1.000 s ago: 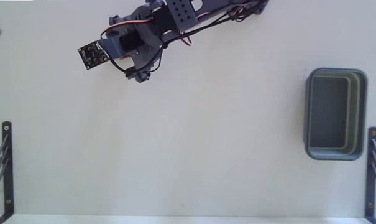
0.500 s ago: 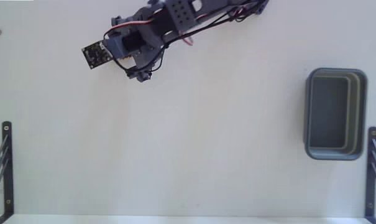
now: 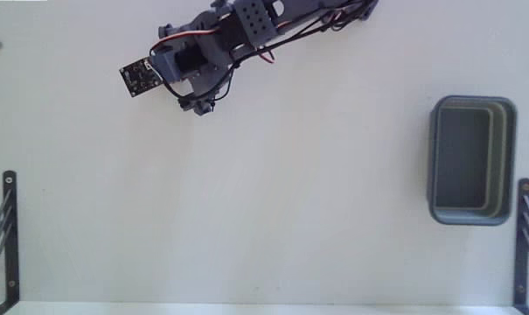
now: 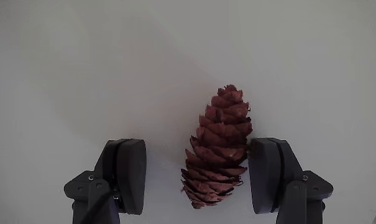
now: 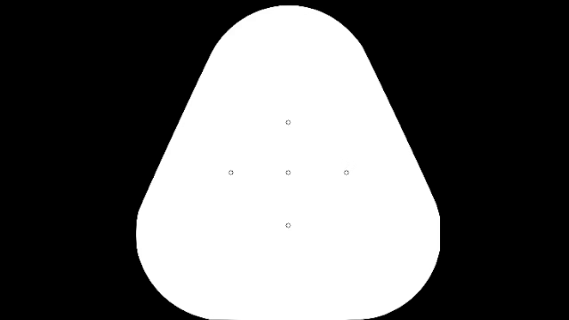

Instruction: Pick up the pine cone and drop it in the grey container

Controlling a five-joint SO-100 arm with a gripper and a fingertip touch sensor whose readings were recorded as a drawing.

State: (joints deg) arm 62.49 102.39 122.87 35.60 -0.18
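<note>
Step in hand: you are lining up on the pine cone (image 4: 217, 147); judging by the wrist view, the grasp itself is not yet made.
Jaws: the gripper (image 4: 200, 176) is spread wide. The cone lies between the two fingers, close to the right finger (image 4: 266, 175) as that view shows it and clearly apart from the left one. Neither pad looks pressed against the scales.
Cone: it lies flat on the white table (image 4: 82, 68), long axis running away from the camera, narrow tip at the far end, broad end nearest the wrist.
Fixed view: the arm (image 3: 198, 61) sits at the top left of the table and covers the cone, so you cannot find the cone there.
Container: the grey container (image 3: 471, 160) rests at the right edge of the table in the fixed view, well apart from the arm, open and with nothing visible inside.
Next move: I would shift slightly right in the wrist view so the cone sits centred, then close across its widest part.
Watch for: an off-centre squeeze may roll the cone or push it sideways; the ridged scales should give some bite.
After the grasp: lift clear, then you have a long carry across the table to the tub.
</note>
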